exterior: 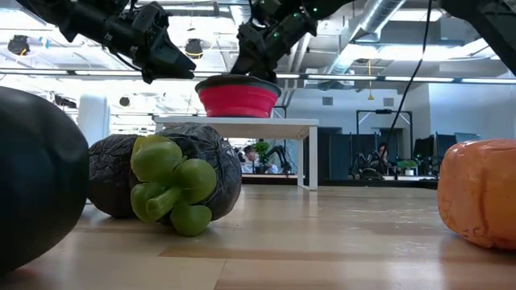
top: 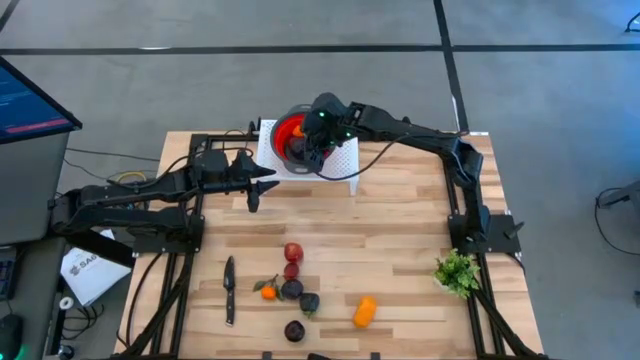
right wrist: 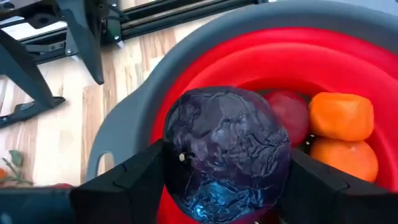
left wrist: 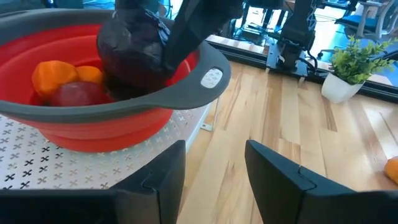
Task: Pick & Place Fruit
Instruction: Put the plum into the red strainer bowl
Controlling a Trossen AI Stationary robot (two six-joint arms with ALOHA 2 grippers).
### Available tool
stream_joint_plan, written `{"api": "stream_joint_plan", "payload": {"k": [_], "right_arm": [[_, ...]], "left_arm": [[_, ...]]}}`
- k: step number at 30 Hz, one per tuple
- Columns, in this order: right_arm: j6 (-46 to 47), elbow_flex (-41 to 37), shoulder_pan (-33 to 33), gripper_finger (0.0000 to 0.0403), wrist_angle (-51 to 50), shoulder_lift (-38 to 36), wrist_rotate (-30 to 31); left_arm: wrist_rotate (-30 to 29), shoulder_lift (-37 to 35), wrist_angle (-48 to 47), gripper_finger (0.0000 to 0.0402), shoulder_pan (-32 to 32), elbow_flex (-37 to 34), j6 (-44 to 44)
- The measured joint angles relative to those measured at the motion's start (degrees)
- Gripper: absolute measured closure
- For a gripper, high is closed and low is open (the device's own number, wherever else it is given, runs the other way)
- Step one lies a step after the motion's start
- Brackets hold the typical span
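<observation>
A red bowl with a grey rim point(top: 284, 133) point(right wrist: 205, 56) stands on a white perforated stand point(top: 343, 160). It holds two orange pieces point(right wrist: 342, 115) and a red piece point(right wrist: 289, 109). My right gripper point(top: 316, 132) point(right wrist: 227, 168) hangs over the bowl, shut on a dark purple fruit point(right wrist: 227, 146) point(left wrist: 134, 46). My left gripper point(top: 254, 196) point(left wrist: 214, 168) is open, in front of the stand, above bare table. More fruit lies near the table's front edge: red point(top: 293, 252), dark purple point(top: 295, 330) and orange point(top: 365, 311). My right gripper pinches the dark purple fruit between its two fingers point(right wrist: 134, 174), one on each of its opposite sides point(right wrist: 177, 155). The fingers come from above, slanting down into the bowl. The fruit sits inside the bowl's rim, above the red piece; whether it rests on the pieces below I cannot tell.
A slim black knife point(top: 229, 290) lies left of the loose fruit. A green leafy sprig in a white pot point(top: 458, 270) stands by the right arm's base. Black frame rails run along both table sides. In the low view a dark fruit with a green stem point(exterior: 173, 185) fills the foreground.
</observation>
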Motion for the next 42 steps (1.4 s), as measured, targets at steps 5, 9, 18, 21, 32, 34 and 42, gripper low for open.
{"api": "stream_joint_plan", "payload": {"k": [5, 9, 18, 21, 32, 34, 42], "right_arm": [[0.45, 0.0, -0.02, 0.0152, -1.42, 0.0, 0.04], [1.07, 0.0, 0.02, 0.0151, -3.1, 0.0, 0.02], [1.37, 0.0, -0.01, 0.0151, -3.37, 0.01, -0.12], [1.48, 0.0, -0.09, 0.0151, -3.64, 0.0, -1.22], [1.5, 0.0, -0.15, 0.009, -3.69, 0.0, -1.36], [1.48, 0.0, -0.13, 0.0087, -3.69, 0.02, -1.36], [1.45, -0.07, -0.74, 0.0094, -3.96, -2.19, -1.38]], "left_arm": [[0.0, 0.0, 0.02, 0.0245, -0.02, 0.0, 0.0], [0.0, 0.0, 0.08, 0.0247, -0.02, 0.0, 0.0], [0.0, 0.0, 0.5, 0.0246, 0.0, 0.0, 0.02], [0.0, 0.02, 0.61, 0.0248, 0.0, 0.0, 0.02], [0.0, 0.0, 0.87, 0.0248, -0.01, 0.0, 0.2], [0.0, 0.0, 0.87, 0.0248, 0.0, 0.0, 0.2], [0.0, 0.0, 0.85, 0.0248, -0.02, 0.0, 0.2]]}}
